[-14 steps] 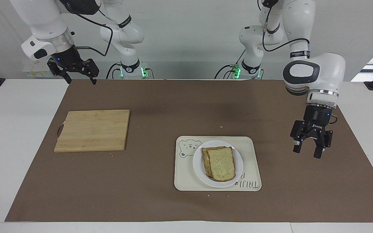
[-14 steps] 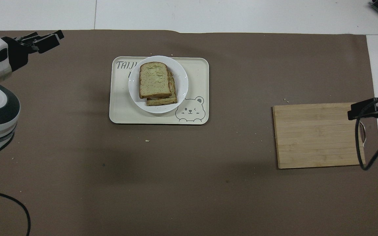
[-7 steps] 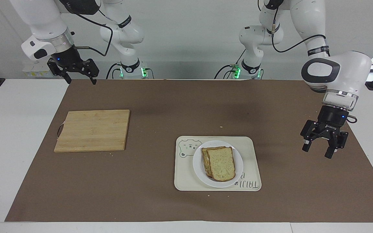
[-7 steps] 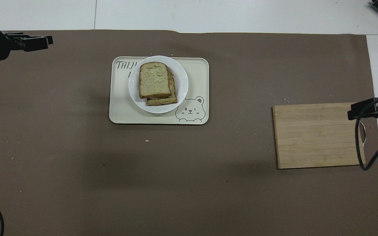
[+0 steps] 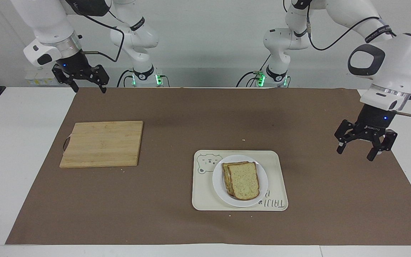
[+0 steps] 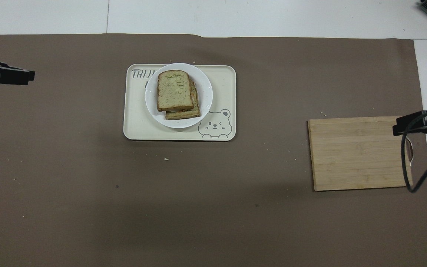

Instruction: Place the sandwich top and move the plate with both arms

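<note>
— Where does the sandwich top sit now?

— Stacked on the other slices on the plate, which rests on the cream tray with the bear drawing, farther from the robots than the cutting board and toward the left arm's end of the surface.

— How would that plate handle?

— Stiff and smooth, likely slippery at the rim, and probably breakable if knocked. The bread on it is soft, light and loosely stacked, so a tilt could slide the top slice off. I'd take the rim at two facing edges, one pincer each, and keep it level. How high the rim stands off the tray is hard to judge from here, so getting a finger under it may be awkward.

— And the pincers?

— The left pincer hangs with jaws spread and empty, over the brown mat's edge. The right pincer waits, also spread and empty, over the mat's corner near its base.

— Any change from a second ago?

— The left arm has risen and swung outward, away from the tray. The right arm, plate and bread haven't shifted.
</note>
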`<state>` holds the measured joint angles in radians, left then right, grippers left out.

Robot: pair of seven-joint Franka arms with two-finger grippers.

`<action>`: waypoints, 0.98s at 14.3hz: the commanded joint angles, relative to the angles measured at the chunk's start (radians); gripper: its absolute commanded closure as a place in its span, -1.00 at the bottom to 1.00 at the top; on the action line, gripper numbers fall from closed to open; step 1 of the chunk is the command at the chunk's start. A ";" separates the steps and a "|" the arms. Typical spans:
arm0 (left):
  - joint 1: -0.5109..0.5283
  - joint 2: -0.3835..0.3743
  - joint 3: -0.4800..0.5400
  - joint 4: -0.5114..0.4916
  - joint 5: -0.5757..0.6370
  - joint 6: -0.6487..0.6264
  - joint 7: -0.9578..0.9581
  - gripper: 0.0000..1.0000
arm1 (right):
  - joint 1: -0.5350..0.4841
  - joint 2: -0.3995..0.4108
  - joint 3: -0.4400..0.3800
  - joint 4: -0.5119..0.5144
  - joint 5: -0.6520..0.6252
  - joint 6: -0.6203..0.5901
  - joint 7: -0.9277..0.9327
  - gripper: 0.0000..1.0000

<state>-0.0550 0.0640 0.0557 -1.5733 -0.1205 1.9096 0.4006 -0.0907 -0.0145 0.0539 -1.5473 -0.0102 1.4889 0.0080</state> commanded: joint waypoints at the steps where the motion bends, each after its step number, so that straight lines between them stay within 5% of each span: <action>1: 0.006 -0.078 -0.002 -0.010 0.028 -0.176 -0.095 -1.00 | -0.012 0.008 0.012 0.018 -0.008 -0.016 0.014 -1.00; 5: -0.002 -0.139 -0.005 -0.010 0.041 -0.348 -0.275 -1.00 | -0.012 0.008 0.011 0.016 -0.008 -0.016 0.014 -1.00; 8: -0.009 -0.162 -0.016 -0.016 0.160 -0.415 -0.267 -1.00 | -0.012 0.008 0.012 0.016 -0.008 -0.016 0.014 -1.00; 14: 0.001 -0.144 -0.004 -0.001 0.087 -0.452 -0.278 -1.00 | -0.012 0.008 0.011 0.018 -0.008 -0.016 0.014 -1.00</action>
<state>-0.0570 -0.0804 0.0416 -1.5756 -0.0032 1.4772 0.1394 -0.0907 -0.0145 0.0539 -1.5473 -0.0102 1.4889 0.0080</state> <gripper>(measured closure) 0.000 0.000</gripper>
